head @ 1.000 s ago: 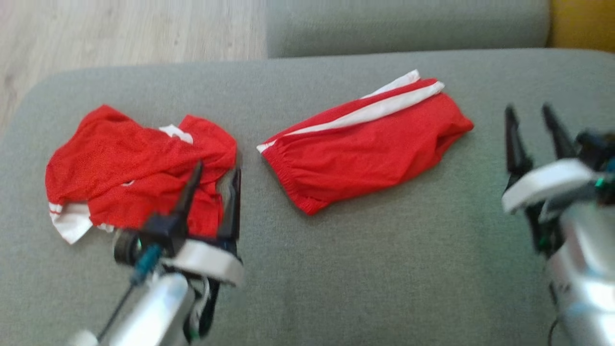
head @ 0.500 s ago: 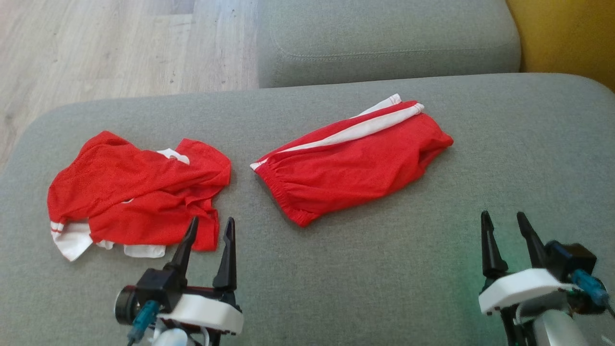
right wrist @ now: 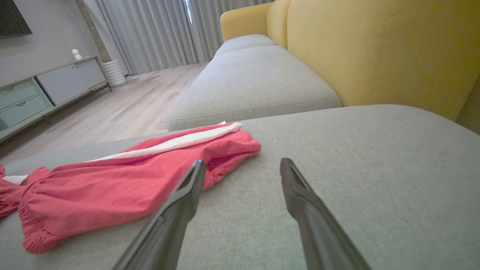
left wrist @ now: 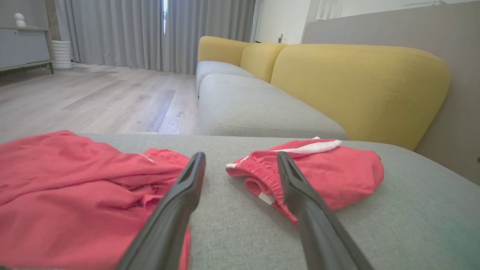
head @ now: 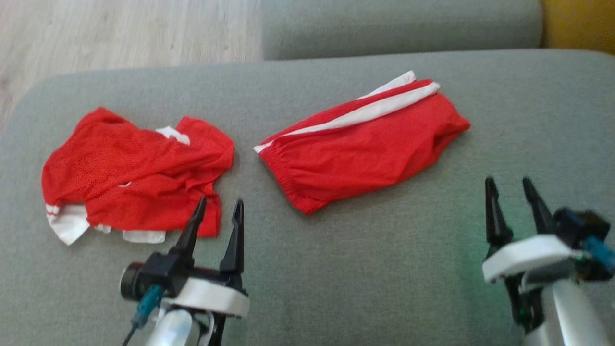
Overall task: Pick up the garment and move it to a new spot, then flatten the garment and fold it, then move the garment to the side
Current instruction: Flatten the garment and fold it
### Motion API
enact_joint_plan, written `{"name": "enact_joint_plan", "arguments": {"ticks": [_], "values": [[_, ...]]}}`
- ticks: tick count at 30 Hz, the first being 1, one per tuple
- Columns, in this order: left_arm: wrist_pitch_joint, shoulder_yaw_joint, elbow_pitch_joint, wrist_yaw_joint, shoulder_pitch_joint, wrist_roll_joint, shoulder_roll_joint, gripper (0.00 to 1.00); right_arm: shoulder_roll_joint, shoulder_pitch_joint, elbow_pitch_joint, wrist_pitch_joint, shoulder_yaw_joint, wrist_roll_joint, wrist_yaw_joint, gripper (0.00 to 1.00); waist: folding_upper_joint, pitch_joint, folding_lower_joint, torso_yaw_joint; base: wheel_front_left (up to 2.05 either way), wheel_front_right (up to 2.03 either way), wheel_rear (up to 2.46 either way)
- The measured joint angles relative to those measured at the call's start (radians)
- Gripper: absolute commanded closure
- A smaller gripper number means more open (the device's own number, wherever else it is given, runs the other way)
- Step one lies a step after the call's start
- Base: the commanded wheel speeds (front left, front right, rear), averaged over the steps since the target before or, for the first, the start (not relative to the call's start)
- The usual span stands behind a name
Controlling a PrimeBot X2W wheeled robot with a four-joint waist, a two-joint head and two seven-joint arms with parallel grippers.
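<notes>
Under garment [head: 134, 178], cushion [head: 365, 259]; seemingly wooden floor [head: 120, 33]

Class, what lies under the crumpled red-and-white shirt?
Grey fabric cushion lies beneath the crumpled red-and-white shirt; white trim peeks out at its near edge. Anything within its folds is covered.

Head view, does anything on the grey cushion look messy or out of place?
The red shirt on the left lies crumpled, fabric bunched, white trim poking out at its near edge. The red shorts beside it lie flat and folded, just angled across the cushion. Nothing looks damaged.
</notes>
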Motion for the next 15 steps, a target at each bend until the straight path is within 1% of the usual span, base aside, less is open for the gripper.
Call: {"name": "enact_joint_plan", "arguments": {"ticks": [4,7,10,13,15], "values": [[0.0,0.008,0.003,-0.021,-0.059,0.013,-0.013,0.0,0.0,-0.112,0.015,0.067,-0.027,0.028,0.0,0.0,0.0,0.053,0.0001,0.024,0.0,0.0,0.0],[0.0,0.009,0.007,-0.033,-0.093,0.023,-0.028,0.0,0.0,-0.218,0.074,0.125,-0.076,0.062,0.0,0.0,0.0,0.094,0.0002,0.047,0.0,0.0,0.0],[0.0,0.008,0.016,-0.044,-0.117,0.029,-0.037,0.0,-0.001,-0.323,0.169,0.174,-0.146,0.065,0.0,0.0,0.0,0.129,0.0002,0.074,0.0,0.0,0.0],[0.0,0.005,0.026,-0.053,-0.135,0.029,-0.048,0.0,-0.001,-0.427,0.295,0.222,-0.246,0.07,0.0,0.0,0.0,0.159,0.0002,0.105,0.0,0.0,0.0],[0.0,0.002,0.031,-0.059,-0.144,0.029,-0.053,0.0,-0.001,-0.488,0.376,0.234,-0.31,0.052,0.0,0.0,0.0,0.175,0.0002,0.123,0.0,0.0,0.0]]}}
